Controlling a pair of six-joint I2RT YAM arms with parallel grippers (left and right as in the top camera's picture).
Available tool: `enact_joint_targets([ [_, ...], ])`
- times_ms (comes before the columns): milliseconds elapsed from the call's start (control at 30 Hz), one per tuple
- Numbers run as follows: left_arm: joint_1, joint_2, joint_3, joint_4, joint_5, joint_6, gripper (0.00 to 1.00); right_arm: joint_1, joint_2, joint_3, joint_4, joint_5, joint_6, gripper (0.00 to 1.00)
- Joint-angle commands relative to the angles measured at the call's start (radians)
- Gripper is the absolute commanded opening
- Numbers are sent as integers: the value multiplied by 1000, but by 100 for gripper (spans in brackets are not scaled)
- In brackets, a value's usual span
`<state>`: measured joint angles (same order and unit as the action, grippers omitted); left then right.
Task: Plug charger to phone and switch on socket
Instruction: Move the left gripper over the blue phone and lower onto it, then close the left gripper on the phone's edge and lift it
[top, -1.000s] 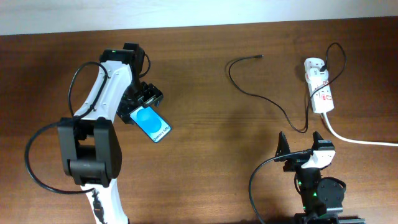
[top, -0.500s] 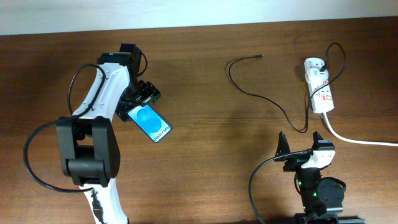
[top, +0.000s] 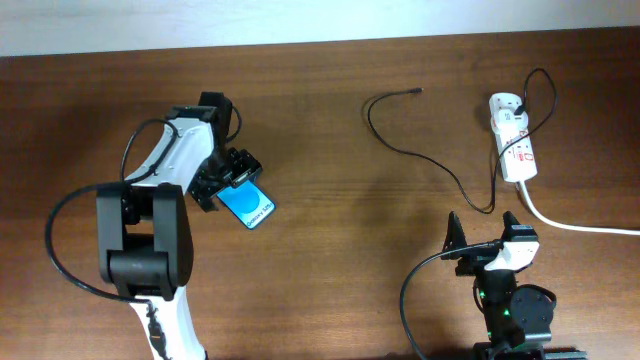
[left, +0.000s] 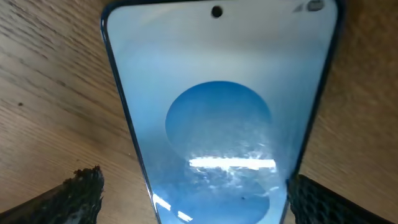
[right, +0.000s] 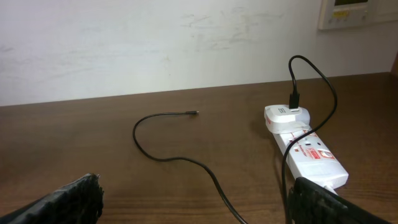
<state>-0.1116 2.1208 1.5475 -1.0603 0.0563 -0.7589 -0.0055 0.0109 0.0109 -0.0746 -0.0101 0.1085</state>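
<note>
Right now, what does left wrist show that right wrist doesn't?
Left wrist only: the phone, blue screen up, between the open fingers of the left gripper, with a gap showing on one side. Right wrist only: the charger with its free connector tip, the socket, the wall and the open right gripper. Both: the wooden table.

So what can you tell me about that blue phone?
The phone is a slim rectangle lying flat, screen up, skewed on the wooden table. Its glossy screen glows blue with a round blue patch and a small camera dot at one end. The left arm's open fingers flank it; contact is unclear.
</note>
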Motion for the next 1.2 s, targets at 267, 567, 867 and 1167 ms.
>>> enact_joint_targets([
  [267,0,7,-16,40,34,-11,99,6,-7,-5,-4,-12,3,98],
  [567,0,7,-24,49,34,-58,99,6,-7,-5,-4,-12,3,98],
  [867,0,7,-134,89,34,-93,99,6,-7,-5,-4,-13,4,98],
  [1167,0,7,-143,128,31,0,99,6,-7,-5,-4,-12,3,98],
])
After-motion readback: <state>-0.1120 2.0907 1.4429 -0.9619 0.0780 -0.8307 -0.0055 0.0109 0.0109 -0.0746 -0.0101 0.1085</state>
